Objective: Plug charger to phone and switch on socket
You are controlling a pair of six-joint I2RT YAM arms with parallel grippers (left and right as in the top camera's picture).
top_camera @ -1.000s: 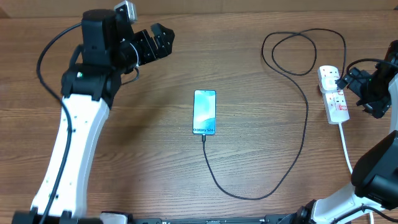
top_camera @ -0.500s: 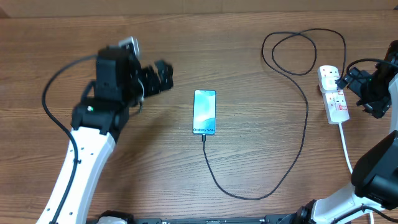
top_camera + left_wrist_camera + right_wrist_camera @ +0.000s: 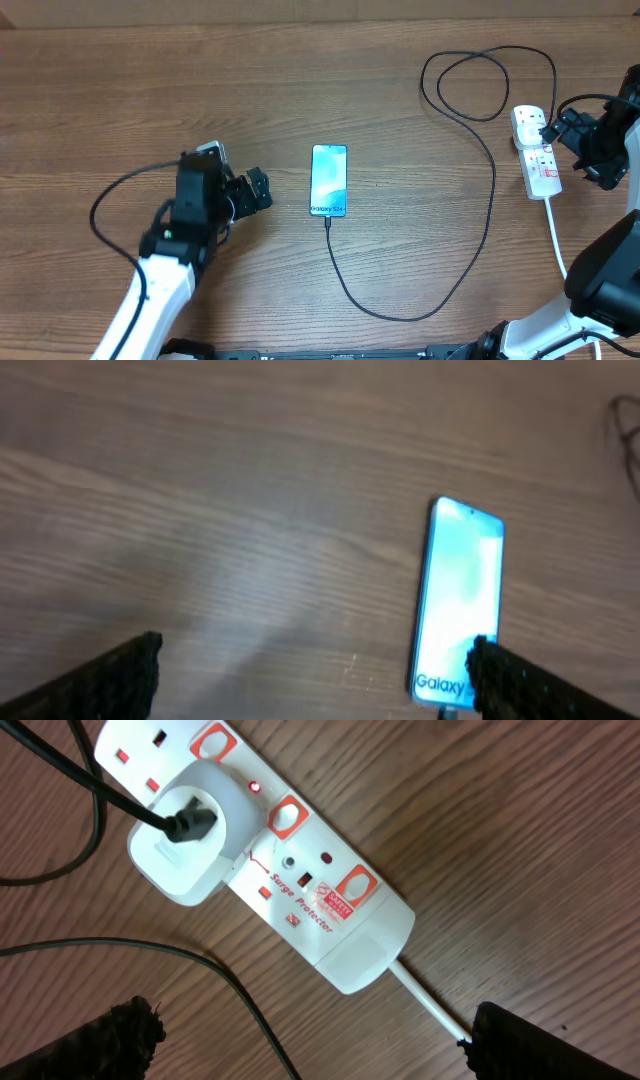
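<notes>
The phone [image 3: 329, 180] lies flat at mid-table with its blue-teal screen up, and it shows in the left wrist view [image 3: 458, 605]. The black charger cable [image 3: 490, 200] joins its near short edge, loops right and back, and ends at a white adapter [image 3: 185, 845] seated in the socket [image 3: 535, 152]. The socket also shows in the right wrist view [image 3: 330, 905], with a small red light lit. My left gripper [image 3: 255, 190] is open and empty, just left of the phone. My right gripper [image 3: 572, 140] is open and empty, right beside the socket.
The socket's thick white cord [image 3: 555, 235] runs toward the front edge on the right. The charger cable makes a loop [image 3: 480, 85] at the back right. The left arm's black cable [image 3: 110, 200] arcs over the left table.
My left arm has swung from the back left down toward the front, bringing its gripper next to the phone. The right arm, phone, cable and socket have not moved.
</notes>
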